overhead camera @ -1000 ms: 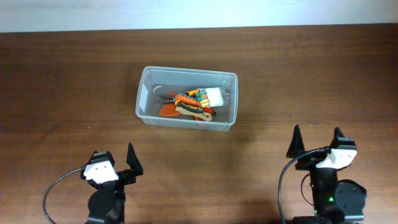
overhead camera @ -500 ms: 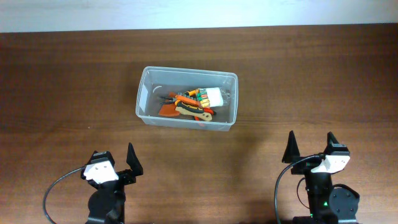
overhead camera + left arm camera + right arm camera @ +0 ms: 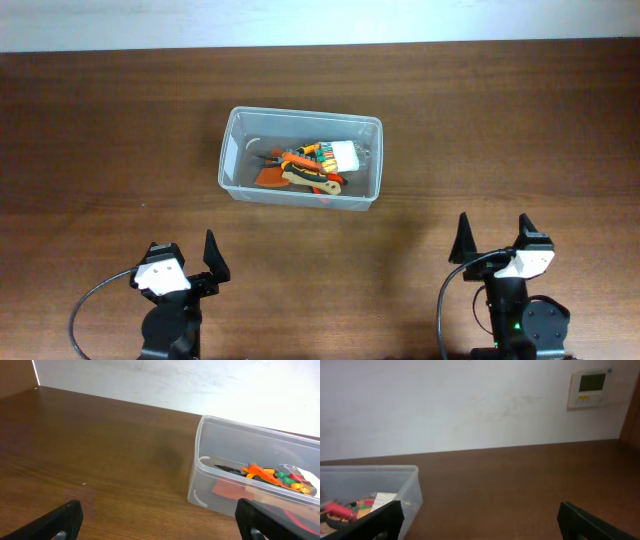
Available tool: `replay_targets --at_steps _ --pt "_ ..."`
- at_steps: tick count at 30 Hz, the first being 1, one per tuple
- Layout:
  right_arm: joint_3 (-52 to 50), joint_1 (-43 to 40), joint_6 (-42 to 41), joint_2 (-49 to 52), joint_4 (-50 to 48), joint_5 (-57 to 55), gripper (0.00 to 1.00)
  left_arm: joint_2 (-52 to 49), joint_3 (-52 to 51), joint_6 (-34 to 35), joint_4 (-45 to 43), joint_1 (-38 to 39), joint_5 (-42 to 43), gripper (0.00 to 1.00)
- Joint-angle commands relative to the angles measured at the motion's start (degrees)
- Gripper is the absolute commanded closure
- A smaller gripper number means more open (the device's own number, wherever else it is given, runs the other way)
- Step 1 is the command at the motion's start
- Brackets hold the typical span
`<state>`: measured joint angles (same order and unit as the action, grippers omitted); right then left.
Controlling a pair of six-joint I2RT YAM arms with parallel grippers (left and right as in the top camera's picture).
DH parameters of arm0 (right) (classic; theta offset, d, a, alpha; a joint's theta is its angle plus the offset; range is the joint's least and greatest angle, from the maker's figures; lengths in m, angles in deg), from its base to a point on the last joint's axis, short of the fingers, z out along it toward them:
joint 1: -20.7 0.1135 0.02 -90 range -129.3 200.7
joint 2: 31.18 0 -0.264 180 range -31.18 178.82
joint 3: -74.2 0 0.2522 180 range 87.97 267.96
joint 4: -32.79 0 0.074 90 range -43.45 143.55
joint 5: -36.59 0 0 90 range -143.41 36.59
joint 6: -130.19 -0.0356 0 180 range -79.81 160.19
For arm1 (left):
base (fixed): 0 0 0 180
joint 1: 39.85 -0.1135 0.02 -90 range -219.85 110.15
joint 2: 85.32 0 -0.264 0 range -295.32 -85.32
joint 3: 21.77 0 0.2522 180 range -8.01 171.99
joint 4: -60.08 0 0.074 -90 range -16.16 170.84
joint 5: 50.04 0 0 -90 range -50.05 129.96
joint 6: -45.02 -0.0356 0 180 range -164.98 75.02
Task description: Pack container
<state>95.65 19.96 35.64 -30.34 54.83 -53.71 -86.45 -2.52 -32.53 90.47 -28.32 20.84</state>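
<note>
The clear plastic container (image 3: 232, 170) stands at the table's middle, holding orange-handled hand tools (image 3: 303, 172) and a small white box of coloured bits (image 3: 340, 154). It also shows in the left wrist view (image 3: 210, 460) and the right wrist view (image 3: 412, 491). My left gripper (image 3: 186, 252) is open and empty near the front edge, left of the container. My right gripper (image 3: 494, 233) is open and empty near the front edge, right of the container. Both sit well short of it.
The brown wooden table (image 3: 500, 120) borders a white wall at the back. A wall thermostat (image 3: 590, 382) shows in the right wrist view. A black cable (image 3: 85, 305) loops by the left arm's base.
My right gripper has drawn back toward the front edge and shifted slightly left, staying open. The left arm and the container have not moved.
</note>
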Motion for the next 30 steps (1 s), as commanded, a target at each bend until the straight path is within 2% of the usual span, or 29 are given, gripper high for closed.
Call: replay_targets --at_steps 1,6,11,30 --pt "-1.7 -0.4 -0.4 -0.7 -0.4 0.8 0.01 0.3 -0.2 -0.5 0.1 0.2 -0.2 0.01" --pt "-3.9 -0.4 -0.4 -0.7 -1.1 1.0 0.02 0.3 -0.2 -0.5 0.1 0.2 -0.2 0.01" --pt "-7.4 -0.4 -0.4 -0.7 -6.1 1.0 0.01 0.3 -0.2 -0.5 0.1 0.2 -0.2 0.01" --pt "-7.4 -0.4 -0.2 -0.7 -5.8 1.1 0.01 0.3 -0.2 -0.5 0.1 0.2 -0.2 0.01"
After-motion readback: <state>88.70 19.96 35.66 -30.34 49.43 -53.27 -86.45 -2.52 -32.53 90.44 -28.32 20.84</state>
